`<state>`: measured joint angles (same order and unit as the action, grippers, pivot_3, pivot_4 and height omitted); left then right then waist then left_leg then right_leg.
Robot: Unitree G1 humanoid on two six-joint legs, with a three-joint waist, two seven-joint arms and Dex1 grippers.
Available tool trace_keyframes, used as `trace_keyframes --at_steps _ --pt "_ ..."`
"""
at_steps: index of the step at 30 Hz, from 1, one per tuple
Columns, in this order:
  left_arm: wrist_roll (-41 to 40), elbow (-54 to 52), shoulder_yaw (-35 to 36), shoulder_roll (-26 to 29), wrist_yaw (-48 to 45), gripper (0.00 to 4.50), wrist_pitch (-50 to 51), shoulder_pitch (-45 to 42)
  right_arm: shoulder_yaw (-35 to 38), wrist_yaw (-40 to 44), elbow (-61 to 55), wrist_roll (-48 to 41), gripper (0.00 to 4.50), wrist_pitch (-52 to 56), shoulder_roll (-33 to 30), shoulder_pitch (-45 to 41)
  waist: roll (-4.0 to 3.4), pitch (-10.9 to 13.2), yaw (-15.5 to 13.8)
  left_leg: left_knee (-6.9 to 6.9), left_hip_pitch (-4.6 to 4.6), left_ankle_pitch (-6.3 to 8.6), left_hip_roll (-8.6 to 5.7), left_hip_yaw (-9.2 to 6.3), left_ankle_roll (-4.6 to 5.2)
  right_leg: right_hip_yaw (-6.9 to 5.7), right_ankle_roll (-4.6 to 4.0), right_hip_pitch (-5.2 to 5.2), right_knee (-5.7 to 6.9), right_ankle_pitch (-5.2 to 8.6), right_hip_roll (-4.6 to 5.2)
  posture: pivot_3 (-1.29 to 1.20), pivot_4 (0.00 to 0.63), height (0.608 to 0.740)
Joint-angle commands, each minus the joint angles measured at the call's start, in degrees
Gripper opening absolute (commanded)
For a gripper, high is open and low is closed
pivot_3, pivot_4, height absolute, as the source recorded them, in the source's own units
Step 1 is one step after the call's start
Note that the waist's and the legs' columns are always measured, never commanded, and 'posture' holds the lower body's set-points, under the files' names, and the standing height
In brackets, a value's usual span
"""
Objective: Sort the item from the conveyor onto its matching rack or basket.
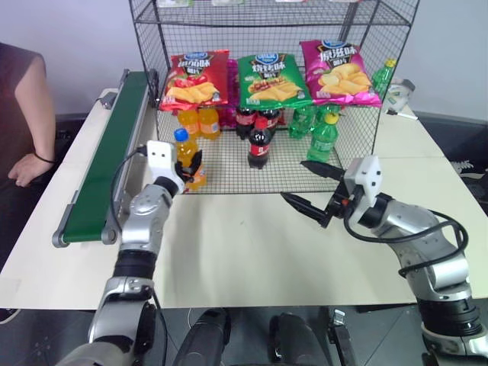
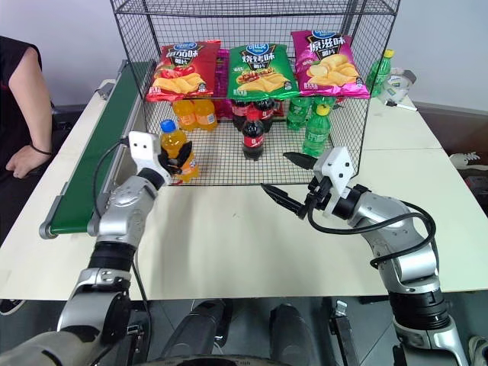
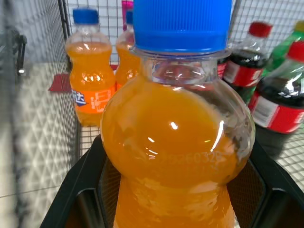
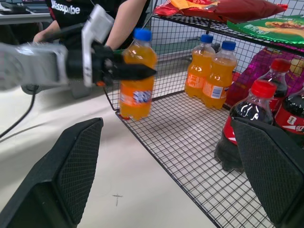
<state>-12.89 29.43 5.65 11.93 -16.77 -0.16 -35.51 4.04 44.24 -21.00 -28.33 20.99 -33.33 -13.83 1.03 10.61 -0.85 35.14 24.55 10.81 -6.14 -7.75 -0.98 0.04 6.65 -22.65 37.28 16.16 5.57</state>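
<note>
1. Left gripper [image 1: 191, 164] clenches the orange soda bottle [image 1: 184, 156] upright at the wire rack's [image 1: 259, 171] front corner; its fingers sit above the label.
2. Right gripper [image 1: 309, 187] hangs spread, empty.

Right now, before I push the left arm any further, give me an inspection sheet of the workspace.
Surface: pale table, bare in front of the rack.
Job's things: orange soda bottle held upright at the front left corner of the black wire rack; two more orange bottles stand at the rack's back left; green conveyor carries nothing.
Clutter: cola bottles, green bottles, three chip bags.
Grippers: left gripper shut on the orange soda bottle; right gripper open, holding nothing.
Cables: black cable along the right arm.
Surroundings: person beside the conveyor.
</note>
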Motion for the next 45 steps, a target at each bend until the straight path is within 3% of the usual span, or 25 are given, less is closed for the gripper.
trace_keyframes --at_steps 1,8,17,21,23,30,39,45 --pt "2.2 6.5 0.5 -0.9 0.8 2.43 -8.5 -5.4 1.7 -0.7 -3.3 -0.6 4.5 0.2 -0.9 -0.4 0.01 0.0 0.1 -0.01 0.0 0.0 0.0 0.0 0.0 0.0 0.0 0.0 0.0 0.0 0.0 0.0 0.15 0.74" --pt "6.4 27.2 1.5 -3.4 7.7 2.43 -22.6 -14.8 2.4 -1.8 -4.7 -0.8 4.5 1.4 -1.3 -0.5 0.02 0.0 0.2 -0.01 0.0 0.0 0.01 0.0 0.0 -0.03 0.02 -0.03 0.08 0.0 -0.03 0.0 0.15 0.74" --pt "6.2 35.9 2.5 -4.5 6.7 2.43 -27.1 -17.9 3.2 -1.1 -3.6 -0.4 4.5 0.3 -1.9 0.0 0.02 0.0 0.2 0.01 0.0 -0.01 -0.01 0.0 0.01 -0.05 0.03 -0.03 0.13 -0.01 -0.09 0.0 0.15 0.74" --pt "6.2 36.2 3.5 -4.4 6.3 4.18 -27.8 -17.7 3.3 -0.9 -3.5 -0.3 4.5 -0.2 -1.9 0.4 0.02 0.0 0.2 0.03 0.0 -0.01 -0.01 0.0 0.01 -0.06 0.03 -0.03 0.17 -0.01 -0.1 0.0 0.15 0.74" --pt "6.6 35.7 3.5 -4.1 6.3 4.39 -28.1 -17.3 3.3 -0.8 -3.5 -0.3 4.5 -0.2 -2.0 0.5 0.02 0.0 0.2 0.04 -0.01 -0.01 -0.01 0.0 0.01 -0.05 0.03 -0.03 0.17 -0.01 -0.1 0.0 0.15 0.74" --pt "6.0 29.4 4.0 -2.9 5.4 4.39 -27.2 -13.4 3.1 -1.2 -4.2 -0.5 4.5 0.5 -2.0 0.3 0.02 0.0 0.3 0.04 -0.02 -0.01 0.0 0.0 0.0 -0.04 0.03 -0.03 0.21 -0.01 -0.11 0.0 0.15 0.74" --pt "2.9 1.6 3.1 -2.0 0.7 4.39 -16.5 0.3 2.6 -0.6 -3.6 -1.1 4.5 1.2 -2.0 -1.0 0.0 0.0 0.3 0.04 -0.04 -0.02 0.01 0.0 -0.01 -0.01 0.02 -0.04 0.25 -0.01 -0.09 0.0 0.15 0.74" --pt "1.8 -10.8 1.6 -0.9 -1.9 4.39 -7.8 6.0 2.3 0.2 -2.4 -0.7 4.5 0.7 -1.7 -1.7 -0.01 0.0 0.2 0.07 -0.05 -0.02 0.0 -0.01 -0.01 -0.01 0.02 -0.01 0.25 -0.01 -0.09 0.0 0.15 0.74"
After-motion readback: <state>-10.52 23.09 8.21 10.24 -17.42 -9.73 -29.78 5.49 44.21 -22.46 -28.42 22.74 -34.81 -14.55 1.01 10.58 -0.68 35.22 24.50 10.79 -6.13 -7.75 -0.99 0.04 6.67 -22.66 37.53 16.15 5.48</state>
